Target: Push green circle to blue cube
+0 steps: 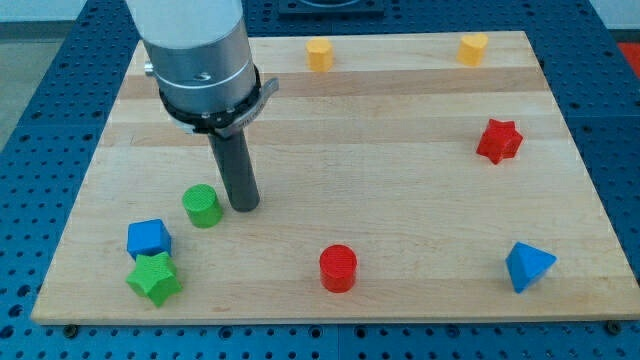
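The green circle (203,206) sits on the wooden board at the lower left. The blue cube (148,239) lies a little below and to the left of it, with a small gap between them. My tip (244,207) rests on the board just to the right of the green circle, close to it; I cannot tell whether they touch. The dark rod rises from the tip to the grey arm body at the view's top left.
A green star (154,278) touches the blue cube from below. A red circle (338,268) is at bottom centre, a blue triangle (527,266) at bottom right, a red star (499,141) at right, and two yellow blocks (319,54) (473,47) at the top.
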Controlling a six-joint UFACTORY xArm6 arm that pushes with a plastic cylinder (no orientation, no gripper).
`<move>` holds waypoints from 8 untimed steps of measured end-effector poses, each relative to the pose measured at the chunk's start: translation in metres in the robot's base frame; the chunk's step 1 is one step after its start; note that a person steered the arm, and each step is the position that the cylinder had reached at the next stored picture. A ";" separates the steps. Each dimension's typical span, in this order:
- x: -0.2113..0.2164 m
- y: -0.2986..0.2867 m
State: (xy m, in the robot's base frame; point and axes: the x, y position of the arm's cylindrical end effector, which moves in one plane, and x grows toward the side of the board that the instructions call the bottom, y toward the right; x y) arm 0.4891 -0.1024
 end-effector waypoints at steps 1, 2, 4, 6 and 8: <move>-0.037 0.002; -0.037 -0.014; -0.009 -0.057; 0.016 -0.080; 0.021 -0.089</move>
State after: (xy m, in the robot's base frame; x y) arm 0.5098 -0.1910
